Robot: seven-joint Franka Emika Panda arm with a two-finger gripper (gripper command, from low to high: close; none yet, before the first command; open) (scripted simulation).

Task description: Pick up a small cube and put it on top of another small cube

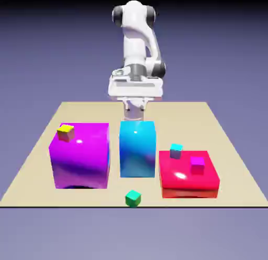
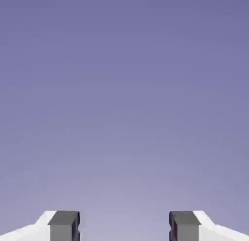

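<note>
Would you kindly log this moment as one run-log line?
gripper: jaws open, empty | green cube: on table, front edge | magenta-pink cube: on red block | stack: not done

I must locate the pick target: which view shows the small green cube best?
The exterior view: the green cube sits alone on the table near its front edge. The hand view shows only backdrop between the open gripper fingertips.

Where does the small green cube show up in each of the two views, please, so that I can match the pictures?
Exterior view: the small green cube sits on the table near its front edge, just ahead of the tall blue block, touching nothing.
Hand view: not in it; only the plain backdrop and two grey fingertips, set wide apart.
Shared landmark: the gripper, which in the exterior view is mostly visible above the blue block.
</note>
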